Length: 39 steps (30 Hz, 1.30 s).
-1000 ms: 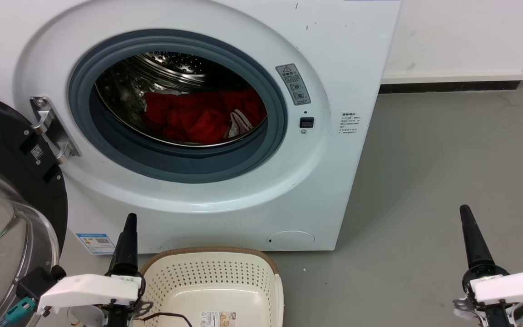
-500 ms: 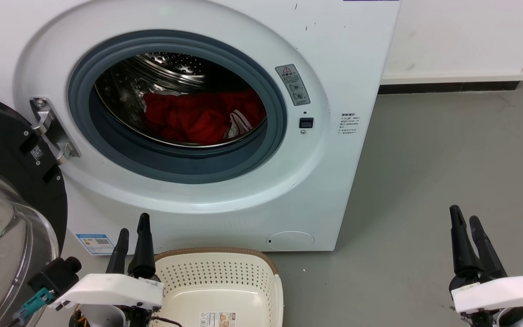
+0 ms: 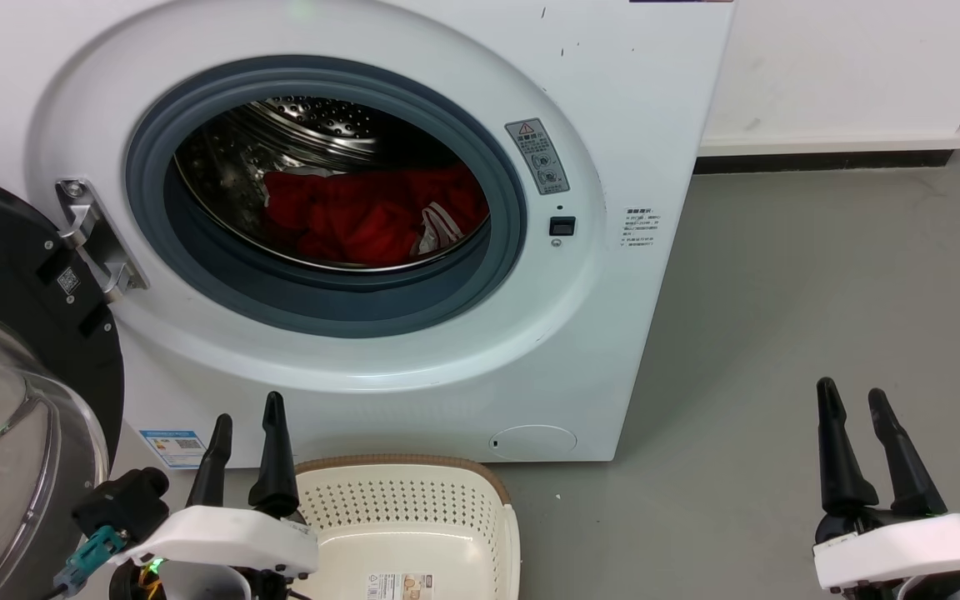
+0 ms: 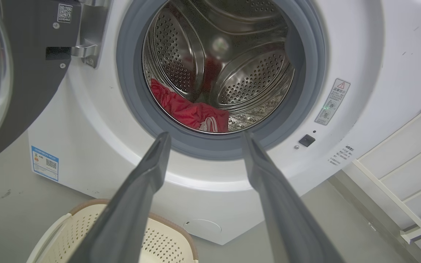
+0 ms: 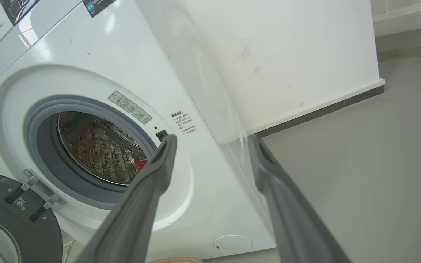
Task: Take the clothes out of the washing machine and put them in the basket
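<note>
Left gripper (image 3: 247,411) and right gripper (image 3: 850,390), earlier spread, still spread.
Red clothes (image 3: 355,217) lie inside the washing machine (image 3: 613,100); basket (image 3: 401,460) on its near side.

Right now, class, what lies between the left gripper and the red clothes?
In the head view, the washing machine's white front and its grey door seal lie between the left gripper and the clothes; the rest is open air.

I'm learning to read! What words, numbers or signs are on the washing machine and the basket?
Nothing reads as words.
Grey sticker beside the porthole: a red warning triangle, words too small.
Small print on the washing machine: too small.
Blue label low down: blurred.
Paper label in the basket: too small.
</note>
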Available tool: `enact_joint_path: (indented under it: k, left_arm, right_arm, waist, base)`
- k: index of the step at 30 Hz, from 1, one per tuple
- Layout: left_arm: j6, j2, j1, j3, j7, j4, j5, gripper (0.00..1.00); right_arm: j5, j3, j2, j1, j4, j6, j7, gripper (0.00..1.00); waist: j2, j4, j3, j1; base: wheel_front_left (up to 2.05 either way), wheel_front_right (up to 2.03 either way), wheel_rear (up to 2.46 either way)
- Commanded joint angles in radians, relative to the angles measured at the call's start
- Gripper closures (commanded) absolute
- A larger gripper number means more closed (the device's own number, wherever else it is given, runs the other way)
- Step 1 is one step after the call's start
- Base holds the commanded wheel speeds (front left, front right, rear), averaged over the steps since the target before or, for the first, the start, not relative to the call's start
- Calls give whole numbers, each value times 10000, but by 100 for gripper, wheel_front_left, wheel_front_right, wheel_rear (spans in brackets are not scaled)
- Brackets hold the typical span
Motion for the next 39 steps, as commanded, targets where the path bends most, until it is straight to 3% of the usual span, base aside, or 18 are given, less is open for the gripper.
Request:
enact_joint_path:
  k: [1,39]
  left_arm:
    - [71,82,-15,-76,-118,-192,350,0]
    - [406,3,635,-327,-1025,-651,3997,0]
  right_arm:
    - [-397,38,-50,66,-213,0,-106,0]
    - [-4187,175,-51,836,-1132,-1,-1006,0]
  waist:
    - [0,-2,-5,0]
    - [0,-79,-70,0]
  base:
    - [0,0,0]
    - [0,0,0]
